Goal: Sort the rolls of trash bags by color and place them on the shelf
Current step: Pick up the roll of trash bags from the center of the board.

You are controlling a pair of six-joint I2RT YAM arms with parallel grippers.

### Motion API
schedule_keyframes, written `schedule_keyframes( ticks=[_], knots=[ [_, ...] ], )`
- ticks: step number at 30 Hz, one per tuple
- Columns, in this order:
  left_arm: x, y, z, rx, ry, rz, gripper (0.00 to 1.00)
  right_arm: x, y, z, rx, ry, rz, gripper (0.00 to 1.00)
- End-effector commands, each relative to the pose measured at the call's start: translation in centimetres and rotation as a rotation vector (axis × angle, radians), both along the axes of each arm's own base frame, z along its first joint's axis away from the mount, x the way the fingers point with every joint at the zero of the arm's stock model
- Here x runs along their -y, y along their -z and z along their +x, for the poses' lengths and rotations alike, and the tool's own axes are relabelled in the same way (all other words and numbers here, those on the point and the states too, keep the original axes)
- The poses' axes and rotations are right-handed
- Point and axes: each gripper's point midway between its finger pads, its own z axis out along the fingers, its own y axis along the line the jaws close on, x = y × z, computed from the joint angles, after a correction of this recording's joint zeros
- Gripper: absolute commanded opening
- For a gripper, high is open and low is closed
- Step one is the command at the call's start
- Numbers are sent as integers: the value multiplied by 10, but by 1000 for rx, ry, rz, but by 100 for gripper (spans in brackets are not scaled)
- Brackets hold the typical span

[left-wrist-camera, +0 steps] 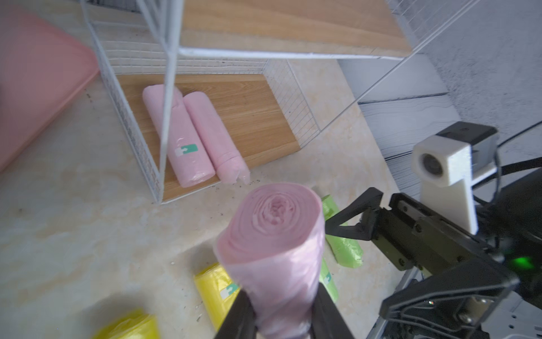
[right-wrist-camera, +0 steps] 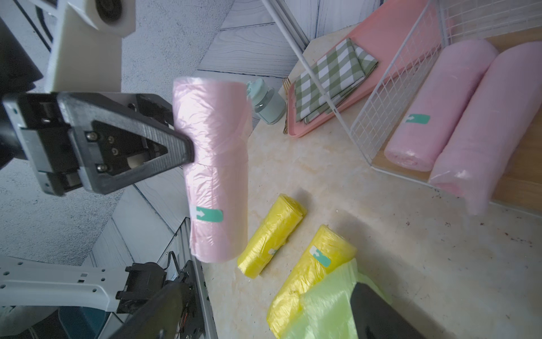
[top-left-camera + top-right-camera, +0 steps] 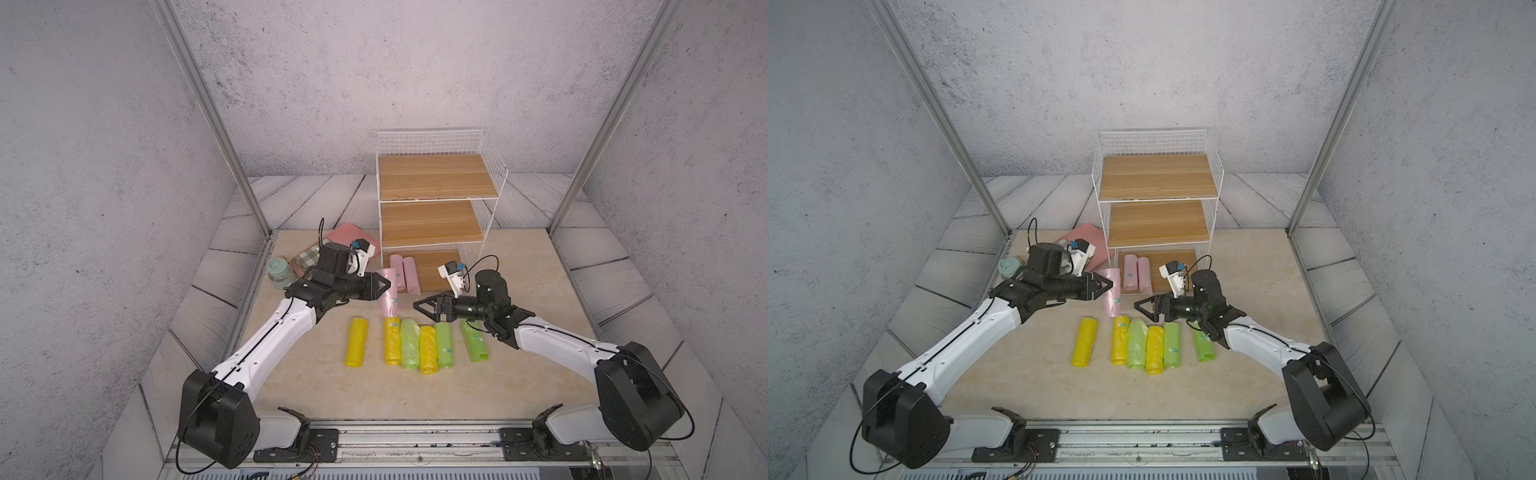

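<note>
My left gripper [image 3: 386, 285] [image 1: 283, 320] is shut on a pale pink roll [image 3: 389, 299] [image 1: 272, 234] [image 2: 211, 164], held off the table in front of the shelf [image 3: 436, 176] [image 3: 1156, 176]. Two pink rolls [image 3: 397, 272] [image 3: 411, 275] [image 1: 187, 141] lie side by side on the shelf's bottom board. Three yellow rolls [image 3: 356, 343] [image 3: 392, 340] [image 3: 428, 350] and three green rolls [image 3: 409, 343] [image 3: 444, 345] [image 3: 473, 341] lie in a row on the table. My right gripper [image 3: 417, 306] [image 2: 272, 317] stands open and empty, above the row's right half and facing the held roll.
A pink tray [image 3: 351, 233] [image 2: 390, 32] with a folded green-checked cloth [image 3: 305, 259] [image 2: 331, 79] lies left of the shelf. A pale teal bottle [image 3: 279, 272] [image 2: 268, 105] stands beside it. The shelf's wire side walls [image 1: 126, 117] frame the bottom tier.
</note>
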Motion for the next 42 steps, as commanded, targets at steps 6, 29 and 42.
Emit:
schedule_keyframes(
  ticks=[6, 29, 42],
  knots=[
    [21, -32, -1, 79, 110, -150, 0, -14, -19, 2, 43, -62, 94, 86],
    [29, -42, 1, 131, 153, -206, 0, -43, -45, -3, 99, -176, 181, 74],
    [36, -43, -1, 128, 193, -250, 0, -48, -32, -2, 49, -200, 191, 57]
  ],
)
